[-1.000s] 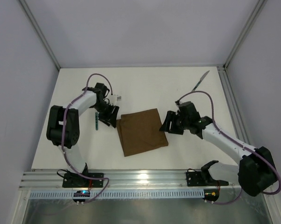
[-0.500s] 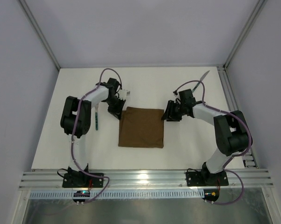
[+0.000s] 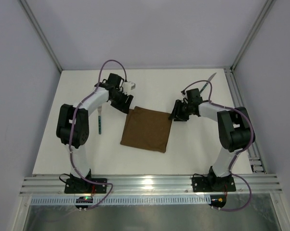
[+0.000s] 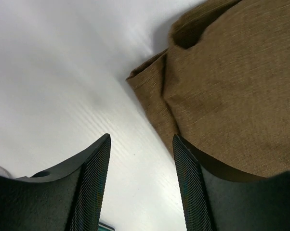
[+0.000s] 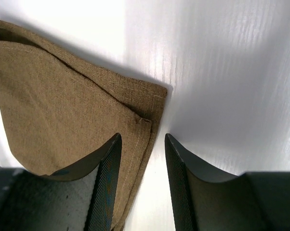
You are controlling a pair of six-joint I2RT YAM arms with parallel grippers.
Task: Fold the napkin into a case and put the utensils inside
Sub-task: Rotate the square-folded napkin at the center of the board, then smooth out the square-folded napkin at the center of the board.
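Brown napkin (image 3: 147,129) lies doubled in the middle of the desk (image 3: 150,86), slightly askew, with the fork (image 3: 100,122) to its left and the knife (image 3: 208,81) at the far right. The left end effector (image 4: 141,139) hangs just off one far corner and the right end effector (image 5: 142,137) over the other. Both have their jaws apart and hold nothing. For a clean fold, pinch every layer at each corner — then lift both evenly.

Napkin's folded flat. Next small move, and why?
Probably ease the right gripper down and close on the far right corner of the napkin: its jaws stand open and empty, with that layered corner lined up between them. The left gripper is likewise open at the far left corner, and the napkin is a rough square with more folding to do.
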